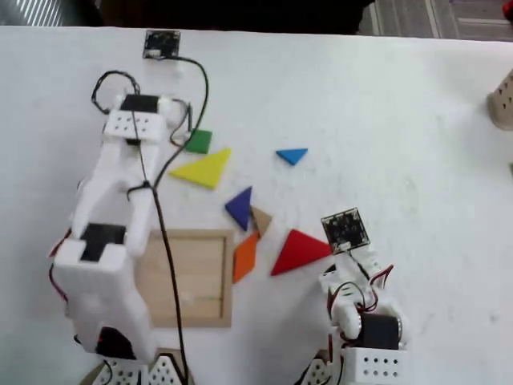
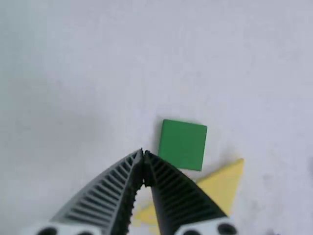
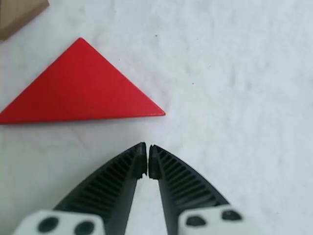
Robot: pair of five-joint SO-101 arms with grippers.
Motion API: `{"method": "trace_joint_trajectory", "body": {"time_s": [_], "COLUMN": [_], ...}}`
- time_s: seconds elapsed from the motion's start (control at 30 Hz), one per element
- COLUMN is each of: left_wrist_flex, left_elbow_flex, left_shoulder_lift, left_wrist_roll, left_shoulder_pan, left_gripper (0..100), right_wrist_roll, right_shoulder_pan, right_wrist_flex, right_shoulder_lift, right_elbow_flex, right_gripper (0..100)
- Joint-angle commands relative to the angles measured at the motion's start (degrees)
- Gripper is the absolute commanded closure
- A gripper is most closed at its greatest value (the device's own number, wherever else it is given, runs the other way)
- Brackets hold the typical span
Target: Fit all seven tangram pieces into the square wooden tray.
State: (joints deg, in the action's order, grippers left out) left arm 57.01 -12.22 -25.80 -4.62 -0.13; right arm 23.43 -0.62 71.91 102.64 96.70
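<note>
The square wooden tray (image 1: 200,309) lies near the front left with nothing in it, partly under the left arm (image 1: 104,241). My left gripper (image 2: 143,161) is shut and empty, its tips just short of the green square (image 2: 183,145), (image 1: 198,142) and above the yellow triangle (image 2: 220,183), (image 1: 204,168). My right gripper (image 3: 147,154) is shut and empty, a little short of the red triangle (image 3: 80,88), (image 1: 298,250). Loose on the table lie a small blue triangle (image 1: 292,155), a dark blue triangle (image 1: 240,207), a brown triangle (image 1: 260,218) and an orange parallelogram (image 1: 245,257).
A small circuit board (image 1: 162,44) with a black cable sits at the back left. A perforated wooden object (image 1: 503,100) stands at the right edge. The right arm's base (image 1: 365,345) is at the front right. A tan corner (image 3: 19,14) shows beyond the red triangle.
</note>
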Motion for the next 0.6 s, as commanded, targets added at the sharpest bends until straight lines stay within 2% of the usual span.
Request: {"method": "trace_joint_trajectory", "body": {"time_s": [0.0,0.23,0.57], "left_wrist_flex": [4.7,16.0,27.3], "left_elbow_flex": [-18.5,-42.4,-66.5], "left_shoulder_lift": [-13.2,-30.8,-46.1], "left_wrist_roll": [-1.4,-1.4,-1.2], "left_shoulder_pan": [-0.3,-0.4,1.5], "left_gripper": [98,98,98], "right_wrist_roll": [0.4,0.4,0.4], "right_shoulder_pan": [0.5,0.2,0.2], "right_wrist_flex": [-0.9,-0.9,-0.9], "right_shoulder_lift": [0.5,0.5,0.5], "right_elbow_flex": [0.1,0.1,0.1], "right_gripper": [98.1,98.1,98.1]}}
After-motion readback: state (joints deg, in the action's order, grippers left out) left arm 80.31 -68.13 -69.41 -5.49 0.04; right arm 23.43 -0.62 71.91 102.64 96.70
